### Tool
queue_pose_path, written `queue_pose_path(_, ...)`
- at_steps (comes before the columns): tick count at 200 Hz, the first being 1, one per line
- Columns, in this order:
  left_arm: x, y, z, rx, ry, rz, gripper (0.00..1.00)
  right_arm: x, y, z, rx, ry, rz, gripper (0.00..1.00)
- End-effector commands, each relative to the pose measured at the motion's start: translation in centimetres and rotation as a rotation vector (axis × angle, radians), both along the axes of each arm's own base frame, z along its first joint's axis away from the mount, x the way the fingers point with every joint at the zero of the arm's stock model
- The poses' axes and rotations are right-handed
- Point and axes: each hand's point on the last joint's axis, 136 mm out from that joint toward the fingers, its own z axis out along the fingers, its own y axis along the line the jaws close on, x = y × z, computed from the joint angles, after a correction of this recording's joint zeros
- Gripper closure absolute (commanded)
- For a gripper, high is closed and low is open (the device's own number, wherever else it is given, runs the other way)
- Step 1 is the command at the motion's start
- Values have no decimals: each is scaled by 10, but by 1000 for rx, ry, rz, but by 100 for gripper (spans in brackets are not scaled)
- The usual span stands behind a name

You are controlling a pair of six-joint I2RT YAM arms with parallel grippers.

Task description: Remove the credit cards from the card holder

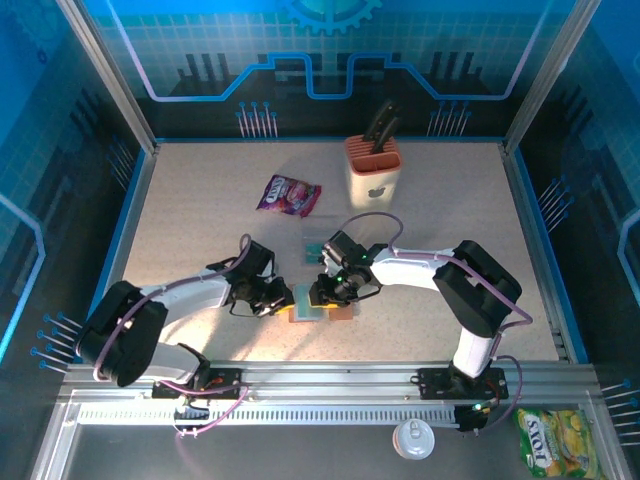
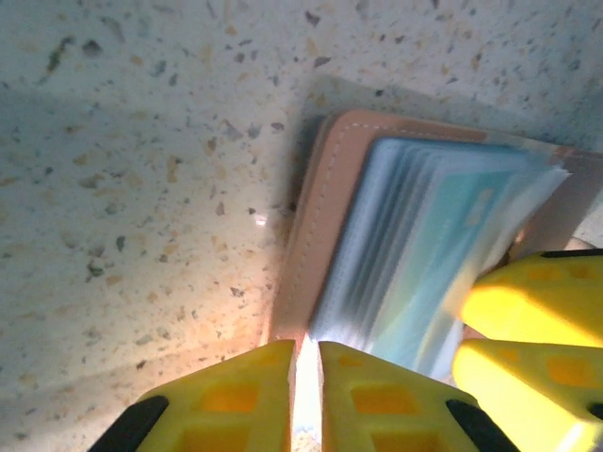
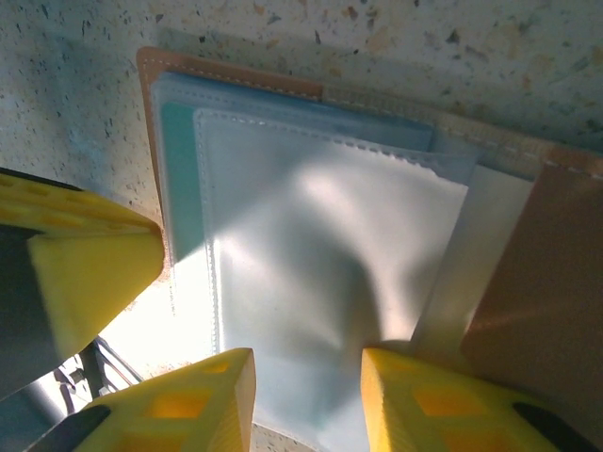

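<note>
Centrally, card holder [image 1: 312, 310]: lies open on the speckled surface [image 1: 200, 220] in the lower middle of the top view, brown cover down, clear sleeves fanned upward.
Credit cards [image 2: 443, 235]: teal and blue, tucked in the sleeves. The left wrist view blurs them, so I cannot count them.
Loose teal card [image 1: 318, 246]: flat on the surface just above the card holder, apart from it.
Left fingers [image 2: 283, 381]: closed to a thin bright slit. The cover's lower corner runs beneath that slit and is not nipped there.
Right fingers [image 3: 236, 395]: parted, straddling the lower edge of the clear sleeves, with one sleeve lying in the gap and not pinched.
Crowding: both arms meet over the card holder, and the right fingers show at the right edge of the left wrist view, close beside the left pair.
Snack packet [image 1: 288, 195]: purple, upper middle, well clear.
Knife block [image 1: 373, 170]: beige with an orange top, upright at the back.
Can [image 1: 412, 438]: on the near rail, lower frame.
Yellow-green packet [image 1: 555, 440]: lower right corner.
</note>
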Motion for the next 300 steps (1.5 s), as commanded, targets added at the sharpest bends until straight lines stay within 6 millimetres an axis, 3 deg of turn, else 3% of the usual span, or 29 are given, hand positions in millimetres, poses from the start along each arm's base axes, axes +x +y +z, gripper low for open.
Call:
queue_pose_path(1,9,-5,23,-16,-46,3,82,-4,-6,-1,-5,21,-16,64)
queue_pose_path(46,15,-19,38,-106,-67,11,76,-3,-7,-1,2,17,-23,65)
queue_pose_path(207,12,-42,15,-136,7,-17,79,-3,-8,-2,27,29,-34,65)
queue_pose_path(300,15,-47,23,-151,-16,-25,82,-1,-6,10,47,8,-40,66)
